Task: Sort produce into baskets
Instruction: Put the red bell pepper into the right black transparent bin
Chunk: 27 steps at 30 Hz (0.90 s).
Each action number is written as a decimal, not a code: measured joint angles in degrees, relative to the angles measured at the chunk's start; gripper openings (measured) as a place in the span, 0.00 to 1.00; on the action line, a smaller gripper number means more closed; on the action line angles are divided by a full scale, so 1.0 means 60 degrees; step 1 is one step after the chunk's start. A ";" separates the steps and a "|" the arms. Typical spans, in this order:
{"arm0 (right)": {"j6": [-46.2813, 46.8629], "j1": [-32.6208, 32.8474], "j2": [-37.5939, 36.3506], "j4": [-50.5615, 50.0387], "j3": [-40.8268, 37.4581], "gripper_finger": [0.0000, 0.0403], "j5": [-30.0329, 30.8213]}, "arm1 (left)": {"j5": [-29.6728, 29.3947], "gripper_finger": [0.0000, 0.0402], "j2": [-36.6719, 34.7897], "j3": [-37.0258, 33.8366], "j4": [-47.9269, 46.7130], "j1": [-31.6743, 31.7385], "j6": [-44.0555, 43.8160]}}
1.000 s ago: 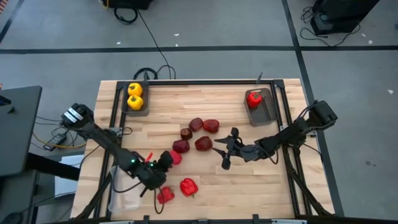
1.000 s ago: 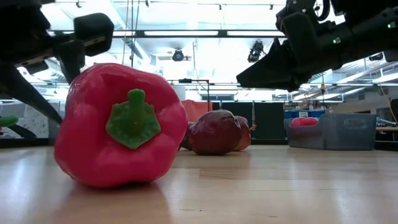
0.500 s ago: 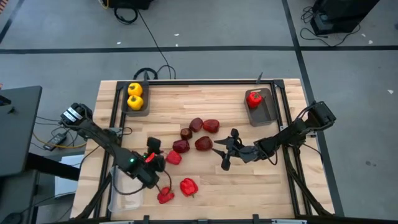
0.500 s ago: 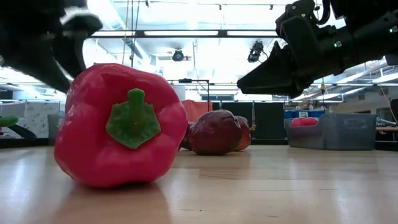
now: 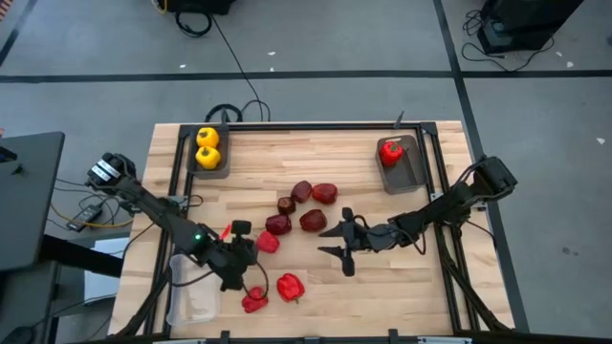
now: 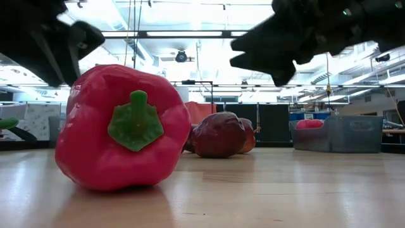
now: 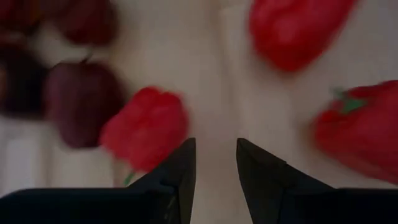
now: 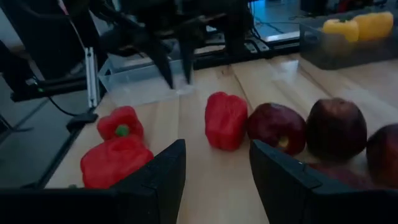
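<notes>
Left gripper (image 5: 241,241) has risen a little and now sits close to the red pepper (image 5: 268,242) just beside the maroon cluster. Its fingers (image 7: 180,165) have narrowed over the last second; the left wrist view shows them apart, with only table in the gap and nothing gripped. Judgement: no pick made yet on this side, and it appears to be lining up on a pepper.

Right gripper (image 5: 341,243) has moved a little toward the table's near edge. Its fingers (image 8: 161,171) stand apart and empty, unchanged in width, aimed across the table at the same red pepper (image 8: 226,120).

Arm poses: left arm reaches in low from the left edge, forearm running diagonally toward the near side, gripper pointing toward the centre. Right arm stretches from the right edge, nearly flat, wrist directed at the fruit cluster.

Sorting state:
- two yellow peppers (image 5: 207,146) in the far-left grey basket (image 5: 194,164)
- one red pepper (image 5: 390,151) in the far-right grey basket (image 5: 411,172)
- clear basket (image 5: 191,304) at the near-left corner, apparently holding nothing
- remaining red peppers (image 5: 290,287) and maroon fruits loose on the table (image 5: 287,153)
</notes>
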 joint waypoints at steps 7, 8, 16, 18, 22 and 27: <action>-0.0661 0.0109 0.0000 -0.0522 0.0413 0.47 0.0068 | -0.0178 0.32 0.0009 -0.0397 -0.0416 0.0391 -0.0904; -0.0638 0.0155 0.0000 -0.0543 0.0413 0.47 0.0026 | 0.0071 0.32 0.0009 -0.0435 0.0048 0.0382 -0.0759; -0.1568 0.0991 0.0000 -0.0697 0.0410 0.44 -0.0249 | 0.0941 0.32 0.0009 -0.0444 0.3343 -0.0035 0.2178; -0.2055 0.1294 0.0072 -0.1051 0.0583 0.41 0.0037 | 0.1180 0.32 0.0039 -0.0444 0.3869 -0.0097 0.2954; -0.3110 0.1764 0.0878 -0.2671 0.2045 0.39 0.0512 | 0.1498 0.32 0.0060 -0.0444 0.4457 -0.0101 0.3673; -0.4863 0.2011 0.2632 -0.4544 0.4136 0.39 0.0688 | 0.0690 0.32 0.0060 -0.0444 0.4683 -0.0082 0.3051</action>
